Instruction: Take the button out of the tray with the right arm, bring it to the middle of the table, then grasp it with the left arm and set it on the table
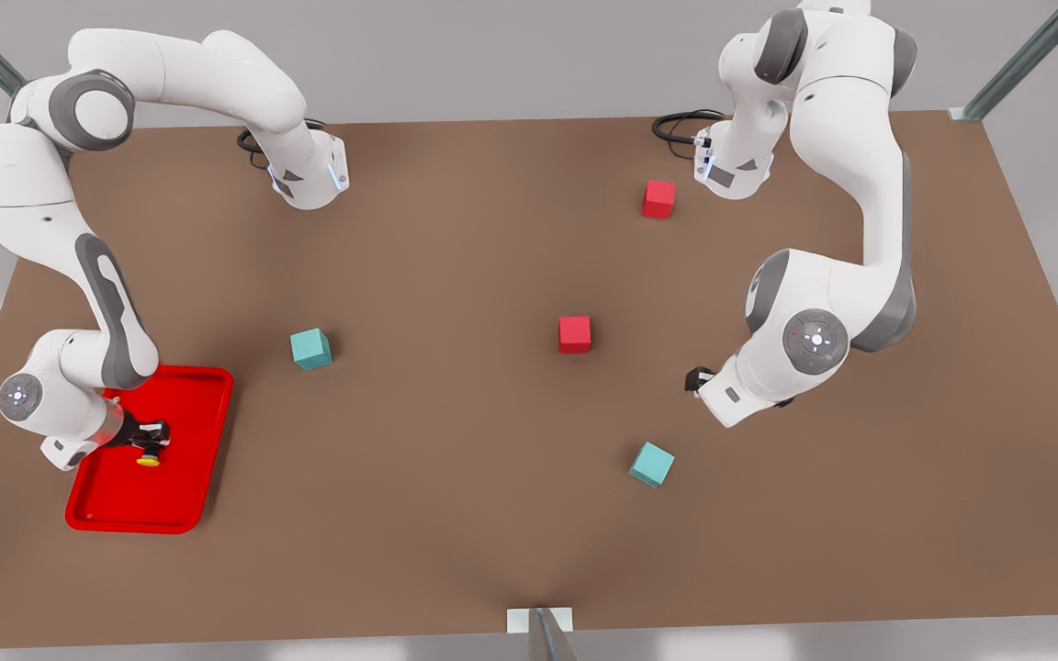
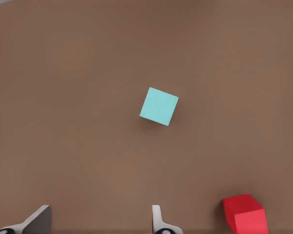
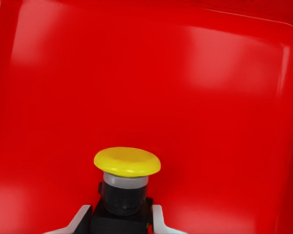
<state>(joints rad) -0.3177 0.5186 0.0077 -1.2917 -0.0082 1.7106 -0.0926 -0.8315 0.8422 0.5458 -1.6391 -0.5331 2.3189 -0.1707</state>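
Right pincer grips the button by its dark body inside the tray, near a table corner, leaving the yellow cap free for lifting. Left pincer waits spread wide above a teal cube, toward the opposite side.

Pale grey surround behind the brown surface, slanted metal struts at the corners.

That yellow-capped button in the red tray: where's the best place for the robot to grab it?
By the dark boxy body under the cap. The button has a rounded yellow cap that flares wider than the body, a poor surface to pinch, while the body offers flat sides. The right gripper already has a finger on each side of that body, over the tray. The left gripper waits, open, above the table.
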